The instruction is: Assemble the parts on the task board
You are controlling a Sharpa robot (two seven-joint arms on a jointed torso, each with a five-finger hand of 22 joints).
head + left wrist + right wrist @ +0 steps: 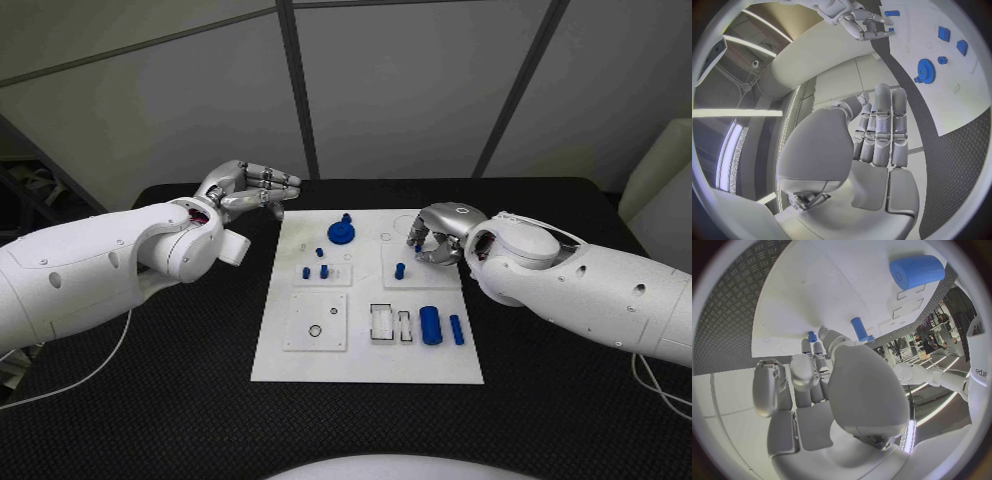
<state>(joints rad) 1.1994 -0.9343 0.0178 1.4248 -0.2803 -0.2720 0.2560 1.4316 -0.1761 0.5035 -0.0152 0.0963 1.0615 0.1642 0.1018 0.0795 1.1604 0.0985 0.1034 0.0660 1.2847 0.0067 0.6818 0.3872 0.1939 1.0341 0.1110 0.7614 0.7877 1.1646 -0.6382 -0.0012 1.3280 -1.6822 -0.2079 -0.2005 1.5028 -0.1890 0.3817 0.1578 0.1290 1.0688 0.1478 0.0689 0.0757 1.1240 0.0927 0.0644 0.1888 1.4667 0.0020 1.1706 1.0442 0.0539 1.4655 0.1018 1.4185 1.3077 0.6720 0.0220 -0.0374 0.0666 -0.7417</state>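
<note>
Two hands over the white board, blue parts spread across it

My right hand [437, 232] hangs over the far right part of the task board [368, 365], fingers curled downward toward the plate. From my right wrist I see its fingertips [811, 346] right next to a small blue peg [812, 336] standing on the plate; whether they pinch it or only touch it I cannot tell. A blue pin [859, 329] lies just beside, and a large blue cylinder [917, 271] lies farther off.

My left hand [248, 189] hovers off the board's far left corner, above the black tabletop [173, 400]; its fingers [882, 125] lie close together, loosely bent, and hold nothing.

On the board itself, a round blue gear [342, 232] with a knob sits near the far edge. Small blue pegs [316, 270] stand in the left middle. Nearer me, the large cylinder lies beside a thinner blue rod [456, 330], next to rectangular cut-outs [382, 322]. A square plate with holes [317, 321] sits to their left.
</note>
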